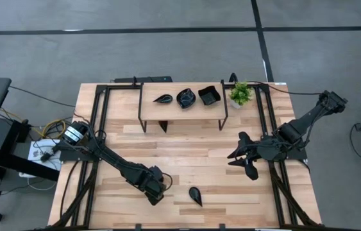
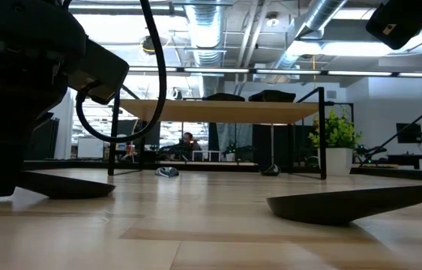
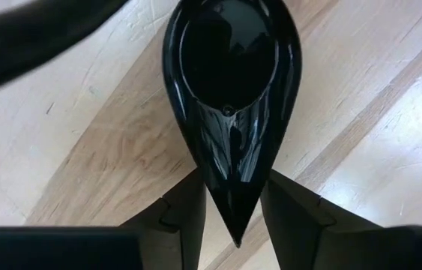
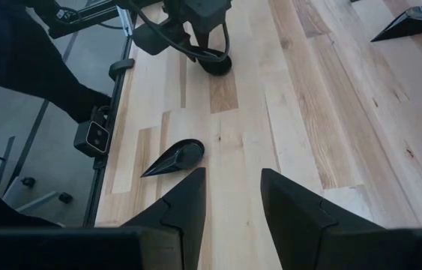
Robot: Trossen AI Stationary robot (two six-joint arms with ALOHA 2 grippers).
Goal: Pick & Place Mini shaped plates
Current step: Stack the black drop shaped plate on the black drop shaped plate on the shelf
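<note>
At the worktop's near left, the left hand narrows on a teardrop plate, its pointed tip lying between the fingers.

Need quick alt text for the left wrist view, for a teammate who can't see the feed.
A glossy black teardrop plate lies on the light wood table, its pointed tip lying between the left end effector's two dark fingers. The fingers flank the tip with small gaps on both sides.
</note>
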